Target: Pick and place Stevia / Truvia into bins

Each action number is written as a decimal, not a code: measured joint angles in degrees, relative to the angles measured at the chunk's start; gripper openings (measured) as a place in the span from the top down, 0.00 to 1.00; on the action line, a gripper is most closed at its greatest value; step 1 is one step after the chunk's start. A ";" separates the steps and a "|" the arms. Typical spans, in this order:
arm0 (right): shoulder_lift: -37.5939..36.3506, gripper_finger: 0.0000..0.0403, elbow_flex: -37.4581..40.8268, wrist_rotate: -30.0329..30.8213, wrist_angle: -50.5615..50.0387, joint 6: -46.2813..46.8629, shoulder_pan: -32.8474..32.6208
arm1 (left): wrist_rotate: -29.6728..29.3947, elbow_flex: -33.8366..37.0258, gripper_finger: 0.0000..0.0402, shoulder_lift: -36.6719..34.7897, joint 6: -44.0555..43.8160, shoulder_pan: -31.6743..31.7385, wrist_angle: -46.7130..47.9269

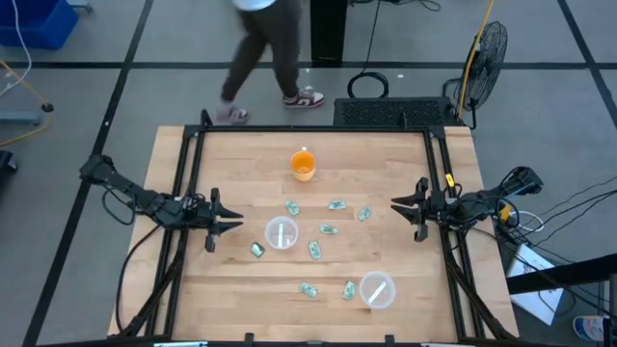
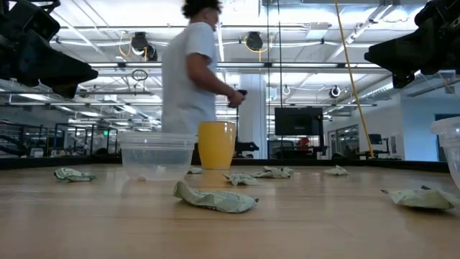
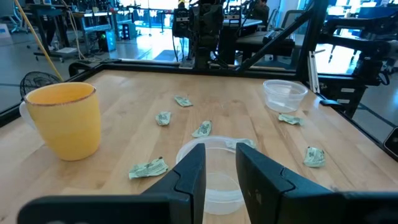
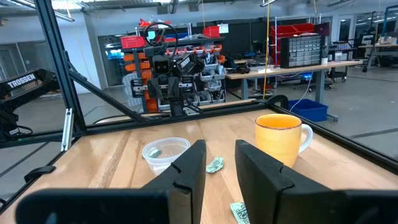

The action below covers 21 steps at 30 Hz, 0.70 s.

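Observation:
Several pale green and white packets lie flat on the wooden table, among them one [image 1: 292,207], one [image 1: 329,229] and one [image 1: 308,289]. Two clear cups stand upright: one [image 1: 281,233] at the middle, one [image 1: 377,290] near the front right. My left gripper [image 1: 236,226] hovers open left of the middle cup, above the table, its fingers [image 3: 193,168] pointing at that cup [image 3: 214,142]. My right gripper [image 1: 395,204] hovers open at the right, facing the packets; it also shows in the right wrist view [image 4: 220,149]. Neither touches anything.
An orange cup [image 1: 303,165] stands at the far middle of the table. A black frame [image 1: 193,145] runs along the table's left, far and right edges. A person [image 1: 265,48] walks past beyond the far edge. Bare wood lies at the near left.

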<state>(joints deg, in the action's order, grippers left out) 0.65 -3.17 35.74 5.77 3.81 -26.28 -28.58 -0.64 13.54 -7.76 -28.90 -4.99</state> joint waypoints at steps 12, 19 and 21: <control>0.00 0.80 0.02 -0.02 -0.01 -0.02 0.00 | -0.05 0.02 0.77 0.02 -1.65 -0.01 -13.16; 0.02 0.80 0.02 -0.01 0.02 -0.01 0.00 | -0.39 0.00 0.77 0.02 0.55 -0.01 -17.08; 0.02 0.80 -0.01 0.00 0.01 -0.01 0.00 | -0.69 0.00 0.77 0.02 -0.58 -0.01 -17.14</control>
<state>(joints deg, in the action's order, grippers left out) 0.67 -3.18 35.74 5.77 3.81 -26.28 -29.27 -0.64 13.56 -8.34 -28.91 -22.13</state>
